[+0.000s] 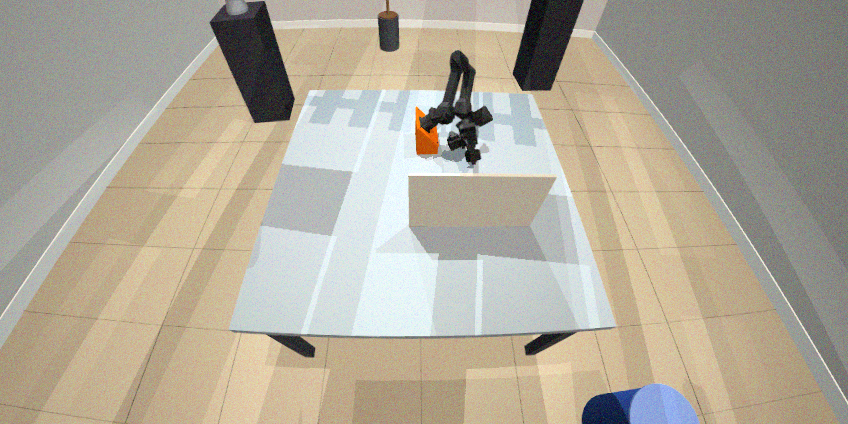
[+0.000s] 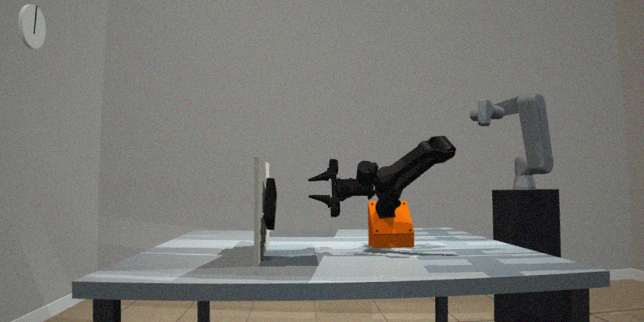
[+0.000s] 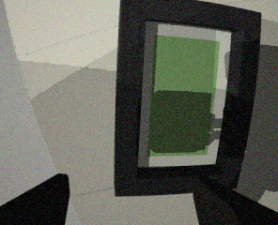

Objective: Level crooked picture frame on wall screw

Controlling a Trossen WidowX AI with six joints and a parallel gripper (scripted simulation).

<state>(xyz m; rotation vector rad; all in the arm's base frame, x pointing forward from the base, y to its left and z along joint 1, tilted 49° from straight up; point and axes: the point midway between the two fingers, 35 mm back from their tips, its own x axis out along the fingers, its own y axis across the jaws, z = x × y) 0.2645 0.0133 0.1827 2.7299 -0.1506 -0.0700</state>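
Note:
The black picture frame point(image 2: 271, 203) point(image 3: 128, 94) hangs on the robot's side of the upright beige panel point(image 1: 470, 200) point(image 2: 257, 210). In the wrist view it shows a green picture with a pale border, partly in shadow. Its edges look slanted there, but the view is angled, so I cannot tell its exact tilt. The screw and notched strip are hidden. My gripper point(image 1: 464, 149) point(image 2: 309, 187) point(image 3: 131, 187) is open and empty. It points at the frame, with a gap between the fingertips and the frame in the exterior view.
The panel stands on the white table point(image 1: 309, 300) point(image 2: 361, 290), its back towards the top camera. The orange base part point(image 1: 426, 145) point(image 2: 390, 239) is under the black arm. Grey arms stand on dark pedestals point(image 1: 255, 68) point(image 2: 525, 223) beyond the table. Dark arm shadows fall on the frame and panel.

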